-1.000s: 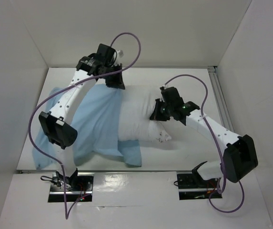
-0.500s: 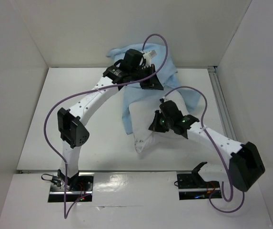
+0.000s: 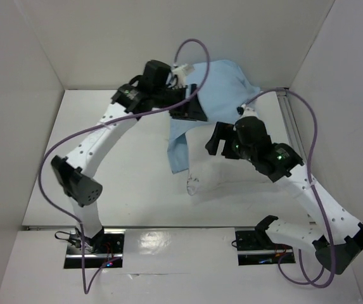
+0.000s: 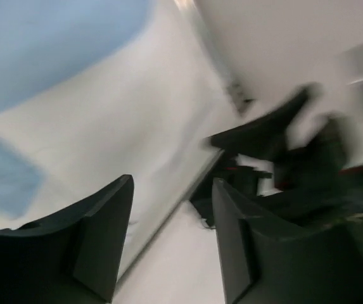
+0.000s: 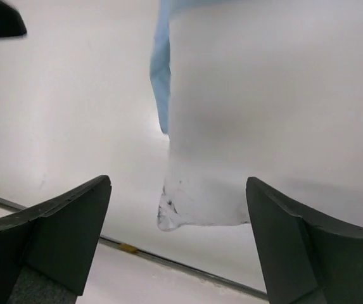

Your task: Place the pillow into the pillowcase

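Note:
The light blue pillowcase [image 3: 222, 85] is bunched at the back of the table and rides up the back wall, with a flap hanging down to the front left. The white pillow [image 3: 210, 171] sticks out of it toward the front, its smudged corner [image 5: 168, 215] bare. My left gripper [image 3: 187, 109] hovers at the pillowcase's left edge and stands open with nothing between its jaws [image 4: 171, 183]; the left wrist view is blurred. Open too, my right gripper [image 3: 217, 140] is above the pillow, and the pillow [image 5: 263, 114] shows beyond its empty jaws [image 5: 178, 182], with the pillowcase's edge [image 5: 162, 76] beside it.
White walls close in the table on the left, back and right. A metal rail [image 3: 293, 130] runs along the right edge and another along the front edge [image 3: 168, 227]. Purple cables [image 3: 73, 142] loop off both arms.
Both grippers have gone from shut to open and let go of the cloth. The right arm has drawn back to the right. The pillowcase now sits farther back right.

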### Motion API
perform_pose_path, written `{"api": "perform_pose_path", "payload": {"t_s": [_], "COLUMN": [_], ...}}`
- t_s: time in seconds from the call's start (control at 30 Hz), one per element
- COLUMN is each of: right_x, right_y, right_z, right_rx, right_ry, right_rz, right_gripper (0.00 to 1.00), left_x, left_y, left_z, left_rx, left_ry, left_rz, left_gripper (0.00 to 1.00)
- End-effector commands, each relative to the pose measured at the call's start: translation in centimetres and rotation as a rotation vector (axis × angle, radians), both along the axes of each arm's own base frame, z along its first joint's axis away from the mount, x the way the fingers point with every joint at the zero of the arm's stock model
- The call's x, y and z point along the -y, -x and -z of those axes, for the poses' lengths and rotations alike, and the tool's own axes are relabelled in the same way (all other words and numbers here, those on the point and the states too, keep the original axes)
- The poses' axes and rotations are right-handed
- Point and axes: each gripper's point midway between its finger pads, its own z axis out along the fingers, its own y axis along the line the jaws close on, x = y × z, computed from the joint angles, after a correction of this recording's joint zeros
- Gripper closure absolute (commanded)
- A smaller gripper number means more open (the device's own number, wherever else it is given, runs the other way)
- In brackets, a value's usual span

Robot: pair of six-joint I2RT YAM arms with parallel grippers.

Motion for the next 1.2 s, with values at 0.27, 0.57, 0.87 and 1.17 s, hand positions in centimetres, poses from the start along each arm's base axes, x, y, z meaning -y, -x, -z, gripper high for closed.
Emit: {"api": "perform_pose_path", "payload": {"t_s": [0.27,0.57,0.87,1.17], "right_x": [0.4,-2.8,-3.0,-3.8], "right_y": [-2.8,-4.3,-3.5,-0.5], "right_z": [-4.8,0.1,2.2,5.5], "right_rx": [0.047,-0.014,-0.061,-0.168], "right_ry": [0.174,0.273,0.302,0.429], "right_rz": [0.007,0.068,0.085,-0.064], "right_gripper": [0.05,0.02,0.02,0.0], "left_x": [-15.9,-14.1,-13.4,-11.7], "left_y": [-2.5,-1.4,-3.1,-6.4], "left_z": [14.0,25.3,30.3,32.2], "left_rx": [-0.059,-0.299,-0.355,-0.351], "left_ry": [-0.242,-0.307,-0.39,-0.354], "left_rz": [-0.393,-0.427,-0.502,-0.525], "left_gripper": [0.02,0.01,0.1,0.29]}}
